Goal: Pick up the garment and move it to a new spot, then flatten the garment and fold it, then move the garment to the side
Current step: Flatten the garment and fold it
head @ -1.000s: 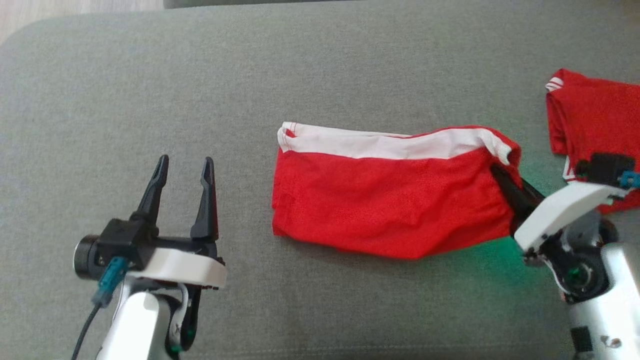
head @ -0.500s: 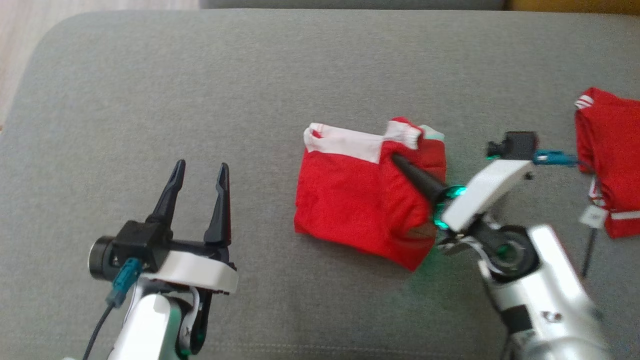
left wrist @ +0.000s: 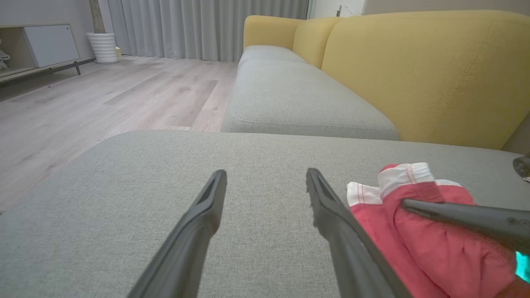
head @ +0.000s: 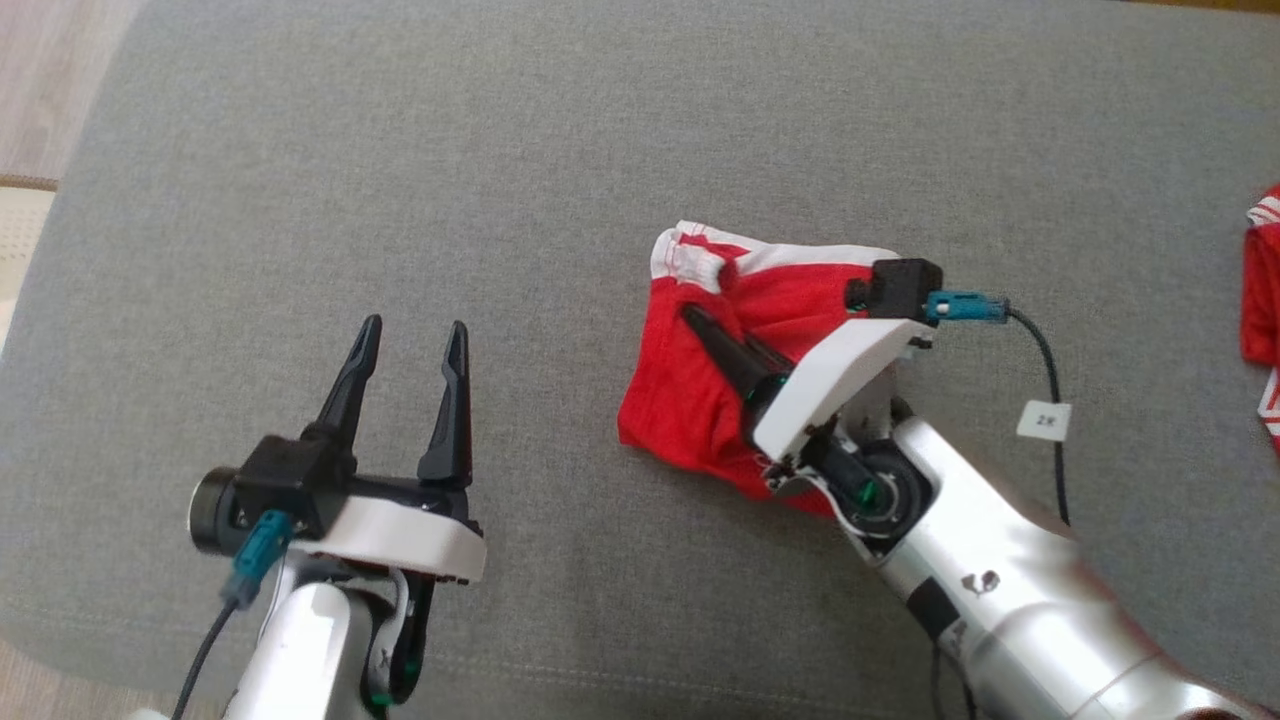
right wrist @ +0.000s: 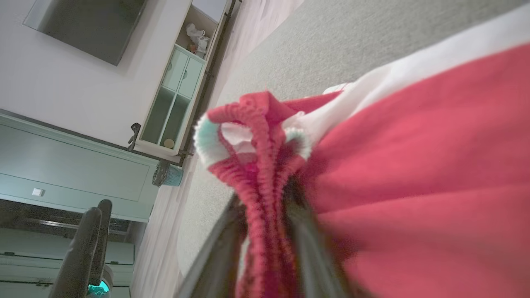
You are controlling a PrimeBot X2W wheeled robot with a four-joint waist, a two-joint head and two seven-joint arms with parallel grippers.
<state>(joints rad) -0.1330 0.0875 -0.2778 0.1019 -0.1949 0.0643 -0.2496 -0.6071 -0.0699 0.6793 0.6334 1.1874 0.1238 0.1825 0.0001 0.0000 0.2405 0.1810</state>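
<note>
The right hand point(head: 695, 318) gripped a fold of the red garment point(head: 690, 400), bunched on the grey cushion point(head: 500, 150), while the left hand point(head: 412, 335) stood open at its eight o'clock.

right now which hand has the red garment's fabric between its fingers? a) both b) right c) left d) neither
b: in the right wrist view the red garment bunches up between the fingers of the right hand, while the left hand stands open over bare grey cushion.
</note>
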